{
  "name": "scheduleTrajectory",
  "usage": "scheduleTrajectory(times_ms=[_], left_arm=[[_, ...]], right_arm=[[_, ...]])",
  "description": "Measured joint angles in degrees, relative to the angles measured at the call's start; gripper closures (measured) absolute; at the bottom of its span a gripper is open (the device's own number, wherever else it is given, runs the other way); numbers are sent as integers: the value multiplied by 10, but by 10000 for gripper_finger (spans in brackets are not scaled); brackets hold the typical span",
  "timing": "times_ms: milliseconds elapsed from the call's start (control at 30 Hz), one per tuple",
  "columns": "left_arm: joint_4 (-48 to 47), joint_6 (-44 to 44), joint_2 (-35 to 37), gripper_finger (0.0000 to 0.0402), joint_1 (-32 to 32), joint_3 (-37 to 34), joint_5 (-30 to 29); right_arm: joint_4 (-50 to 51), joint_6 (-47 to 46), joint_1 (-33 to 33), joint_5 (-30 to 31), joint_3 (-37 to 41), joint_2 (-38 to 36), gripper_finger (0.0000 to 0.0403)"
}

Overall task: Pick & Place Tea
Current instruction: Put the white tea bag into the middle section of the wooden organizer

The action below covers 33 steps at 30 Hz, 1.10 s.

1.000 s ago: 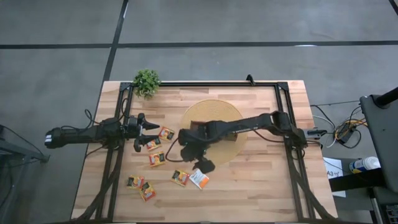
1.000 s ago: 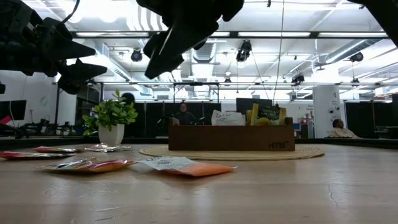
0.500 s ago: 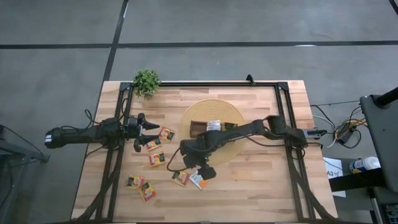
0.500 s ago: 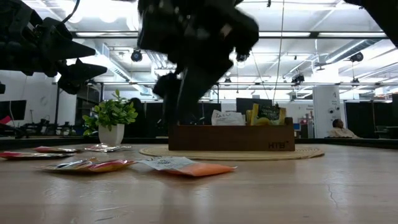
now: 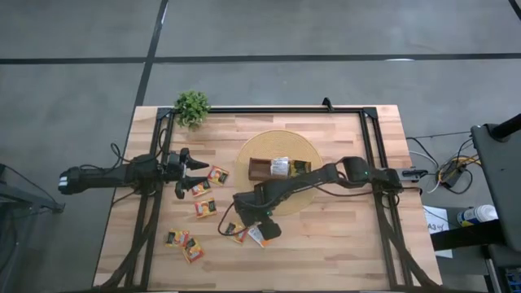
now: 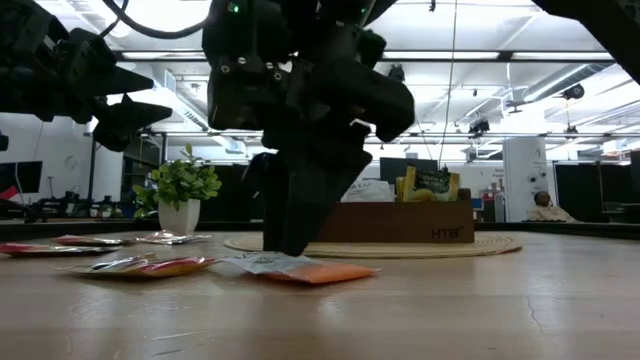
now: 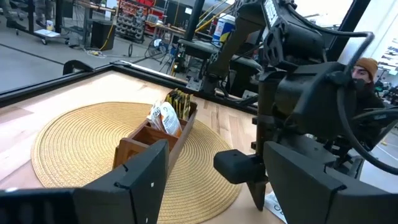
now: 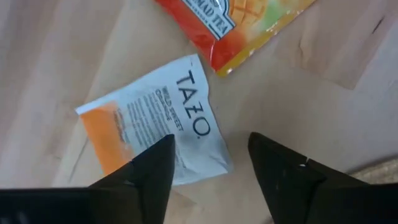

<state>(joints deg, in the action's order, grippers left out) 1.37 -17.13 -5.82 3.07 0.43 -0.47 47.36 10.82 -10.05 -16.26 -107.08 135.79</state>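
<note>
A: So, why is the left gripper [image 5: 194, 169] hanging over the sachets at the table's left, fingers spread?

B: It is waiting, I judge. The right gripper [image 5: 266, 229] is doing the work, its open fingers straddling one edge of the white-orange sachet [image 8: 158, 127] lying flat near the wooden box [image 5: 278, 168].

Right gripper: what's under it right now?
The right gripper, fingers open, hangs just above a white-orange sachet lying flat on the wooden table, beside a yellow-red sachet. The sachet's near edge is hidden behind the fingers.
</note>
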Motion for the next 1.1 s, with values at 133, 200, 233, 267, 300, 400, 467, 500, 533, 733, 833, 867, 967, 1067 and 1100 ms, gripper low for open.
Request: scheduleTrajectory(times_ms=[133, 200, 233, 267, 300, 400, 467, 500, 533, 733, 833, 867, 967, 1067, 1100], left_arm=[[0, 0, 0, 145, 0, 0, 0], [0, 0, 0, 145, 0, 0, 0], [0, 0, 0, 145, 0, 0, 0], [0, 0, 0, 145, 0, 0, 0], [0, 0, 0, 145, 0, 0, 0], [0, 0, 0, 145, 0, 0, 0], [0, 0, 0, 145, 0, 0, 0], [0, 0, 0, 145, 0, 0, 0], [0, 0, 0, 145, 0, 0, 0], [0, 0, 0, 145, 0, 0, 0], [0, 0, 0, 145, 0, 0, 0], [0, 0, 0, 145, 0, 0, 0], [0, 0, 0, 145, 0, 0, 0], [0, 0, 0, 145, 0, 0, 0], [0, 0, 0, 145, 0, 0, 0]], right_arm=[[15, 12, -5, 22, 0, 3, 234], [17, 11, -7, 41, 0, 3, 260], [18, 5, -7, 53, 0, 3, 275], [20, -4, -8, 61, 0, 3, 292], [20, -15, -8, 67, 0, 3, 309], [23, -48, -1, 70, -2, 4, 366], [26, -72, 6, 67, -5, 5, 386], [27, -83, 8, 66, -6, 5, 388], [28, -94, 11, 66, -7, 5, 390], [47, -106, 17, 107, -20, -9, 395], [49, -131, 20, 149, -20, -29, 395], [53, -146, 20, 155, -20, -37, 395], [56, -177, 19, 159, -18, -63, 395], [56, -190, 16, 177, -17, -83, 395], [56, -197, 15, 188, -17, -93, 395]])
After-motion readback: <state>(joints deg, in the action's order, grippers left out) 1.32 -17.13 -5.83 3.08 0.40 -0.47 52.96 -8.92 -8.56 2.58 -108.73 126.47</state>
